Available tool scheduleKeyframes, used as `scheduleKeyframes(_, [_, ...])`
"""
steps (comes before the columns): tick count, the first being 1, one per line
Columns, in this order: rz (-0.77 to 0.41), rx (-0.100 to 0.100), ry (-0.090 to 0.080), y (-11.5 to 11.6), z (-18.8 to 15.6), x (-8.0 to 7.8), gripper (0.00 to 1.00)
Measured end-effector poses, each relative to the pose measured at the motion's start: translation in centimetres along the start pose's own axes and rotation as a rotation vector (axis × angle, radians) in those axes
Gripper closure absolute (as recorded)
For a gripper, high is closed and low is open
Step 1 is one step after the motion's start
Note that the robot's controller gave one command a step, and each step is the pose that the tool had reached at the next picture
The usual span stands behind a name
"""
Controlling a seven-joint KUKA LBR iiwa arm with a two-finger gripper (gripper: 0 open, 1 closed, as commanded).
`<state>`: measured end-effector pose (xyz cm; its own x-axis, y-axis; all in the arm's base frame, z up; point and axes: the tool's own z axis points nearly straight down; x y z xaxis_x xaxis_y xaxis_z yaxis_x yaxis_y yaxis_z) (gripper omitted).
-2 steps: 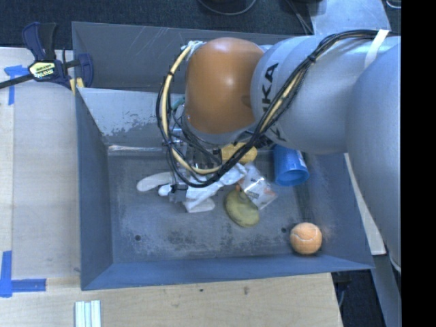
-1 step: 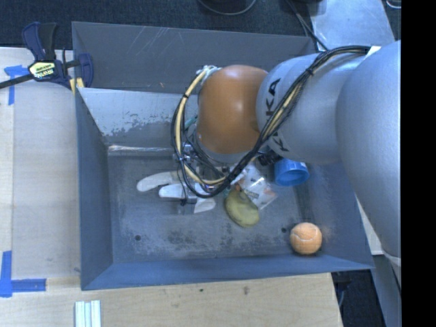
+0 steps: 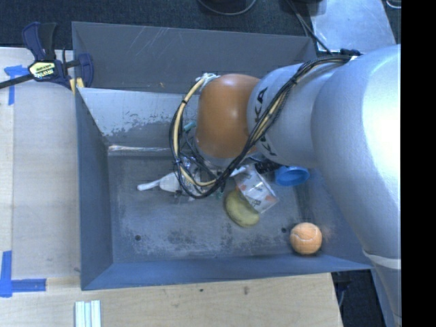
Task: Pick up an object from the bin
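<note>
In the camera view the arm (image 3: 327, 114) comes in from the right and bends down into the grey bin (image 3: 95, 203). Its orange cover (image 3: 221, 114) and a loop of cables (image 3: 180, 125) hang over the middle of the floor. The gripper (image 3: 184, 184) sits low beneath them, a dark mass close to the bin floor. Whether it is spread or pressed together cannot be told, since the cover and cables hide it

Just left of the gripper, touching it or very nearly so, lies a white thing (image 3: 158, 182). It is flat and pointed, with its tip toward the left wall and its broader end toward the gripper. Nothing can be seen held

To the right of the gripper lie a yellow-green lump (image 3: 241, 210), a clear packet (image 3: 259, 191) resting against it, and a blue thing (image 3: 293, 176) partly under the arm. An orange ball (image 3: 306, 239) sits apart, near the right corner on the near side

The white thing is the nearest candidate. It looks thin and light, perhaps paper or soft plastic, so it would likely bend or slide rather than resist. Its broader end looks the better place to take hold, pinching across the width. The thin tip may slip flat against the floor
</note>
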<state>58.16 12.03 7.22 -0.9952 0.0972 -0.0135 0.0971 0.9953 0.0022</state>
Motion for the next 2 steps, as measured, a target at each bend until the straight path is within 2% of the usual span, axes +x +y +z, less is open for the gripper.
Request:
scheduleKeyframes(1, [0.000, 0.000, 0.000, 0.0, 0.0, 0.0, 1.00])
scheduleKeyframes(2, [-0.027, -0.001, -0.006, 0.2, -15.8, -2.6, 1.00])
